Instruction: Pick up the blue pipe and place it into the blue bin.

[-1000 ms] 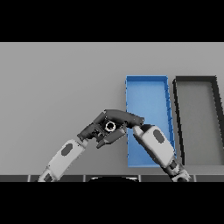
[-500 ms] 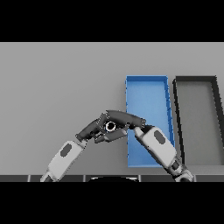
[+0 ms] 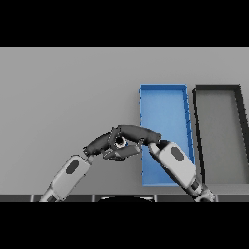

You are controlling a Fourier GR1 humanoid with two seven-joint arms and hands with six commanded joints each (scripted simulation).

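The blue pipe [image 3: 121,142] shows only as a small ring end, hemmed in by both hands just left of the blue bin [image 3: 163,99]. My left hand [image 3: 101,145] comes in from the lower left, its fingers curled under and around the pipe. From the lower right, my right hand [image 3: 138,133] lies over the top of the pipe, its fingers bent down onto it. Most of the pipe is hidden by the fingers. The hands sit beside the bin's left wall, near its front half.
A black bin [image 3: 217,91] stands right of the blue one, their long walls side by side. My right forearm [image 3: 174,161] crosses the front part of the blue bin. Grey table stretches to the left and back.
Both hands, still joined around the pipe, are in about the same place. Their grip looks tighter, and the pipe's end has tilted.
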